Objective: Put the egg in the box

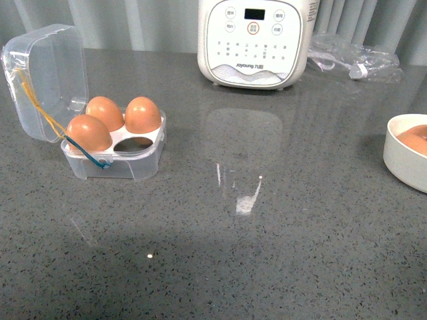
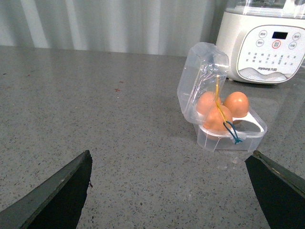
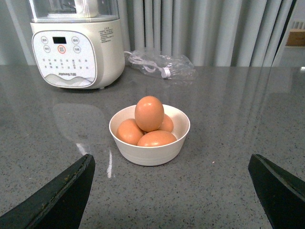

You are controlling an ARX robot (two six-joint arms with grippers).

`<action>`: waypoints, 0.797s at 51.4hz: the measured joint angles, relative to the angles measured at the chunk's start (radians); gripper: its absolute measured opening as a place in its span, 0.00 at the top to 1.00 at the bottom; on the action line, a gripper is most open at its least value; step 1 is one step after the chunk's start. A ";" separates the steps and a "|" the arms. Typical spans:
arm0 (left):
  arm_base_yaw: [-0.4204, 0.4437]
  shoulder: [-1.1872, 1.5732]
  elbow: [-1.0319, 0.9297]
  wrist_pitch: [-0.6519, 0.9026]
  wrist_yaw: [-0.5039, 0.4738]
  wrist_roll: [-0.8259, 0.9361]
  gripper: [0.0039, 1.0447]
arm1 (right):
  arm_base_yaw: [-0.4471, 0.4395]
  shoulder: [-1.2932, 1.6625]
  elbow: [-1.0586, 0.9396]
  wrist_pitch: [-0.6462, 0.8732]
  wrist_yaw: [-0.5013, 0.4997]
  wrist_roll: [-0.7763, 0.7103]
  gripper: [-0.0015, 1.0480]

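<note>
The clear plastic box (image 1: 133, 167) stands open at the left with its domed lid tipped back. It holds three brown eggs (image 1: 142, 115) and one hole of its white tray is bare. It also shows in the left wrist view (image 2: 248, 138). Several more brown eggs, one egg (image 3: 149, 113) on top, lie in a white bowl (image 3: 150, 152) at the right edge of the front view (image 1: 400, 157). My left gripper (image 2: 171, 191) is open and empty, short of the box. My right gripper (image 3: 171, 191) is open and empty, short of the bowl. Neither arm shows in the front view.
A white cooker with a button panel (image 1: 253, 40) stands at the back of the grey stone counter. A clear bag with a cord (image 1: 353, 57) lies to its right. Grey curtains hang behind.
</note>
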 joint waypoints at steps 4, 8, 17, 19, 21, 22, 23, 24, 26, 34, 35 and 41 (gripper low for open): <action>0.000 0.000 0.000 0.000 0.000 0.000 0.06 | 0.000 0.000 0.000 0.000 0.000 0.000 0.07; 0.000 0.000 0.000 0.000 0.000 0.000 0.06 | 0.000 0.000 0.000 0.000 0.000 0.000 0.07; 0.000 0.000 0.000 0.000 0.000 0.000 0.06 | 0.000 0.000 0.000 0.000 0.000 0.000 0.07; 0.000 0.000 0.000 0.000 0.000 0.000 0.06 | 0.000 0.000 0.000 0.000 0.000 0.000 0.07; 0.000 0.000 0.000 0.000 0.000 0.000 0.06 | 0.000 0.000 0.000 0.000 0.000 0.000 0.07; 0.000 0.000 0.000 0.000 0.000 0.000 0.06 | 0.000 0.000 0.000 0.000 0.000 0.000 0.07; 0.000 0.000 0.000 0.000 0.000 0.000 0.06 | 0.000 0.000 0.000 0.000 0.000 0.000 0.07; 0.000 0.000 0.000 0.000 0.000 0.000 0.06 | 0.000 0.000 0.000 0.000 0.000 0.000 0.07; 0.000 0.000 0.000 0.000 0.000 0.000 0.06 | 0.000 0.000 0.000 0.000 0.000 0.000 0.07; 0.000 0.000 0.000 0.000 0.000 0.000 0.06 | 0.000 0.000 0.000 0.000 0.000 0.000 0.07; 0.000 0.000 0.000 0.000 0.000 0.000 0.06 | 0.000 0.000 0.000 0.000 0.000 0.000 0.07; 0.000 0.000 0.000 0.000 0.000 0.000 0.06 | 0.043 0.099 0.049 -0.087 0.176 0.095 0.07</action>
